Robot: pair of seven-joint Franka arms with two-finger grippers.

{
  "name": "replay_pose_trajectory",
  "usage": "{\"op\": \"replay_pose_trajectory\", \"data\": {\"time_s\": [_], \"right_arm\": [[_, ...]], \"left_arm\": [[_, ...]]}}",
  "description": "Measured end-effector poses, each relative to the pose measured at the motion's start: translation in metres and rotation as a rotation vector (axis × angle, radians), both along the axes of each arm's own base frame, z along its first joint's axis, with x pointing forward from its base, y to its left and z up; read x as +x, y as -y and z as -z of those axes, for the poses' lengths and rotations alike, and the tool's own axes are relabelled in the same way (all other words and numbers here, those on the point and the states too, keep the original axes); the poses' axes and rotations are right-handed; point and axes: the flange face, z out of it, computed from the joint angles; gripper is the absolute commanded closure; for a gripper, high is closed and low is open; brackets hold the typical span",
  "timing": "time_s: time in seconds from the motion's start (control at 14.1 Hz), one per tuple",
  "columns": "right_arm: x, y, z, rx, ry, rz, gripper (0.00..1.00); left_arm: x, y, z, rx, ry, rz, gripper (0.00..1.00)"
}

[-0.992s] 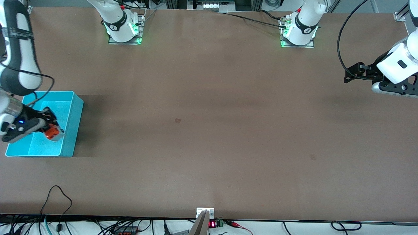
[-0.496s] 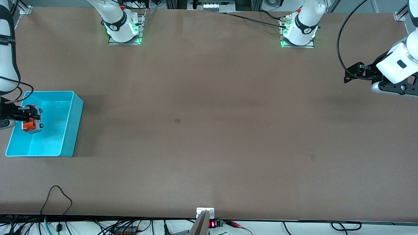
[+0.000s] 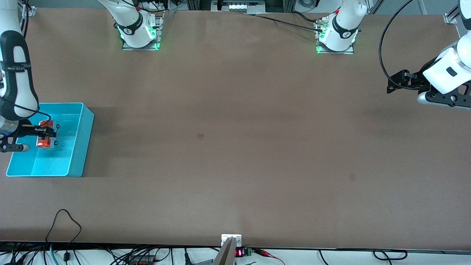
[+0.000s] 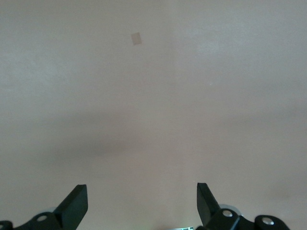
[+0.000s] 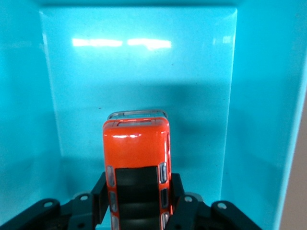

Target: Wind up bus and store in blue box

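The orange bus [image 3: 46, 135] with dark roof windows is held between the fingers of my right gripper [image 3: 45, 133], inside the blue box [image 3: 83, 147]. The box stands at the right arm's end of the table. In the right wrist view the bus [image 5: 136, 153] points along the box floor [image 5: 139, 72], and my right gripper [image 5: 138, 194] clamps its sides. I cannot tell whether its wheels touch the floor. My left gripper [image 3: 392, 84] is open and empty over bare table at the left arm's end, and it waits; it shows open in the left wrist view [image 4: 141, 196].
A small tape patch [image 3: 199, 136] lies mid-table and another [image 3: 352, 177] lies nearer the front camera toward the left arm's end. One patch shows in the left wrist view [image 4: 136, 38]. Cables hang along the table's front edge.
My right gripper has carried the bus from the box's inner wall toward its outer side, then back toward the middle and a little farther from the front camera. The left arm has barely moved.
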Motion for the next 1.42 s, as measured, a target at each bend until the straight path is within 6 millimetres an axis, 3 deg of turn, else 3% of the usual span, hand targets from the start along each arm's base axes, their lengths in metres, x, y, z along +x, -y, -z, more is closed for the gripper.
{"op": "replay_pose_trajectory", "data": {"time_s": [0.28,0.35,0.42,0.5,0.57,0.64,0.92,1.06,1.2,1.42], "right_arm": [[-0.004,0.000,0.030,-0.001,-0.041,0.025,0.99],[-0.005,0.000,0.035,-0.001,-0.048,0.028,0.79],[-0.005,0.000,0.038,0.000,-0.053,0.030,0.51],[-0.005,0.000,0.040,0.000,-0.056,0.031,0.36],[-0.006,0.001,0.041,0.000,-0.057,0.031,0.09],[-0.006,0.001,0.042,-0.001,-0.057,0.031,0.02],[-0.006,0.006,0.042,-0.009,-0.050,0.036,0.00],[-0.002,0.007,0.033,-0.015,-0.031,0.035,0.00],[0.004,0.006,0.000,-0.013,0.001,0.034,0.00],[0.005,-0.007,-0.091,0.018,0.054,0.026,0.00]], "left_arm": [[0.000,0.000,0.000,0.000,0.000,0.000,0.00],[0.000,0.000,0.000,0.000,0.000,0.000,0.00],[0.000,0.000,0.000,0.000,0.000,0.000,0.00],[0.000,0.000,0.000,0.000,0.000,0.000,0.00],[0.000,0.000,0.000,0.000,0.000,0.001,0.00],[0.000,0.000,0.000,0.000,0.000,0.001,0.00],[0.000,0.000,0.000,0.000,0.001,0.000,0.00],[0.000,0.000,0.000,0.000,0.001,0.000,0.00],[0.000,0.000,0.000,0.000,0.001,0.000,0.00],[0.000,0.000,0.000,0.000,0.001,0.000,0.00]]}}
